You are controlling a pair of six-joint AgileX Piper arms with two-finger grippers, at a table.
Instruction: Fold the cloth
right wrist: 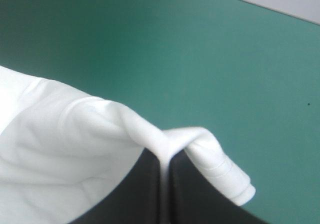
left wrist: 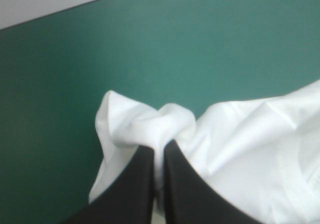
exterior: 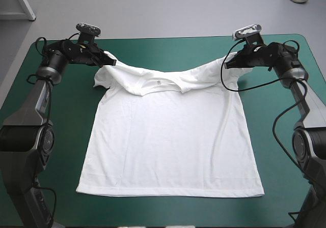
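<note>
High view shows the white T-shirt (exterior: pixel 170 141) spread flat on the teal-green cover (exterior: pixel 285 197), while the left gripper (exterior: pixel 109 61) and the right gripper (exterior: pixel 227 61) each stand clamped on one shoulder of it near the far edge.

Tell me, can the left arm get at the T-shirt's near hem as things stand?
Probably not yet: the left gripper is shut on the T-shirt at its far shoulder. The bare cover beside the hem leaves the way free once it lets go.
</note>
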